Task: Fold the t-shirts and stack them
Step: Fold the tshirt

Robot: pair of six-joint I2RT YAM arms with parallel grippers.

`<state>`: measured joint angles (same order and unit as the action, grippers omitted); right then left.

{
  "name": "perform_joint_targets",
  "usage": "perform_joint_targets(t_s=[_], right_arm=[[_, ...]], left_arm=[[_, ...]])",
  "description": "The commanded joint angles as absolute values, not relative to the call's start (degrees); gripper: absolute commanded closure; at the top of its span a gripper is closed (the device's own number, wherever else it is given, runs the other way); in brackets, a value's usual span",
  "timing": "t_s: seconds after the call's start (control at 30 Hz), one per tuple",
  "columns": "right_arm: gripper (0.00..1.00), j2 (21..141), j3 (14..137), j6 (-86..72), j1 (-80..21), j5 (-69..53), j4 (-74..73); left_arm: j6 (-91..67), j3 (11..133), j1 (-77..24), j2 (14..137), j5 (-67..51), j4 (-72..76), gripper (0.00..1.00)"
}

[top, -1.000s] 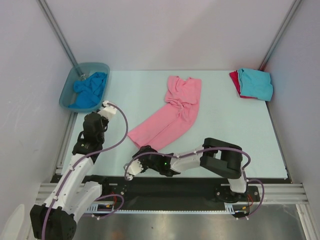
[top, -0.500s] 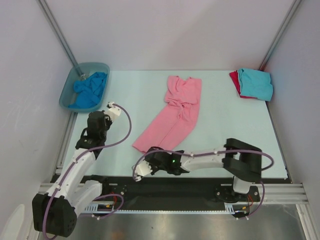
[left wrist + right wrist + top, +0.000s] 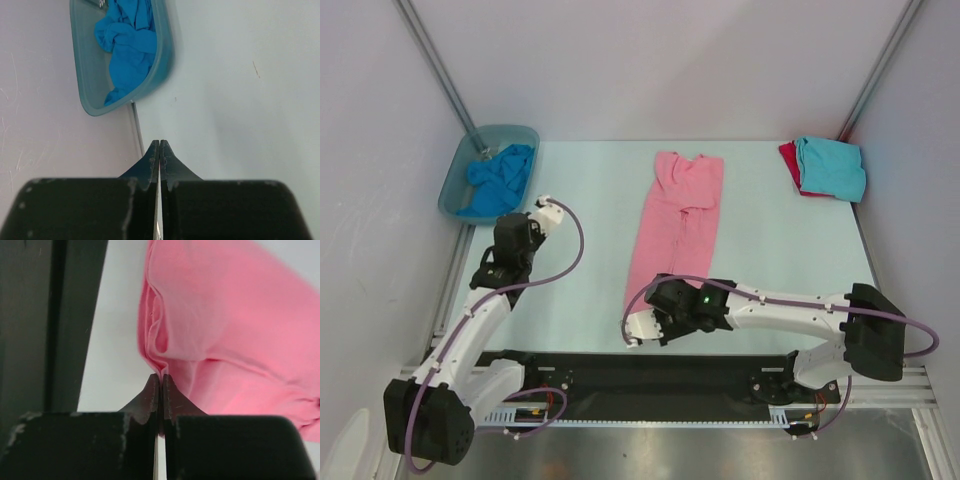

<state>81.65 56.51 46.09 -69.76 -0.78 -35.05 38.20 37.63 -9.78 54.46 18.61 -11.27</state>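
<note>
- Since 1 second ago, the right gripper [image 3: 655,293] has swung rightward and clamped shut, dragging the near end of the pink t-shirt [image 3: 680,220], which now lies straight along the table [image 3: 580,200].
- Top view: the left gripper [image 3: 510,228], clenched on nothing, hovers near the tub [image 3: 460,170] holding the blue t-shirt [image 3: 500,180]. The turquoise t-shirt [image 3: 832,165] lies on the red t-shirt [image 3: 788,158] in the far right corner.
- Left wrist: the fingers are pressed together above bare table, with the tub ahead.
- Right wrist: the fingertips pinch a fold of the pink t-shirt's edge.
</note>
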Motion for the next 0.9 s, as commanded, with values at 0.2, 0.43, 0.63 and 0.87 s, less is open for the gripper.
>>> perform_joint_targets(t_s=[0.2,0.43,0.63,0.87], right_arm=[[1.0,79.98,52.47,46.23,-66.09,-4.39,-48.16],[1.0,80.95,55.01,45.7,-68.11,-8.87,-52.02],[1.0,84.11,57.21,46.32,-70.84,-11.51,-55.45],[0.78,85.78,56.69,45.53,-71.37,-10.29,-53.71]], left_arm=[[40.16,42.89,-9.32,53.61,17.14,-12.92,1.0],[39.73,43.85,-9.32,55.11,16.52,-12.92,1.0],[39.64,43.95,-9.32,55.63,16.52,-12.75,1.0],[39.64,43.51,-9.32,55.2,16.35,-13.01,1.0]])
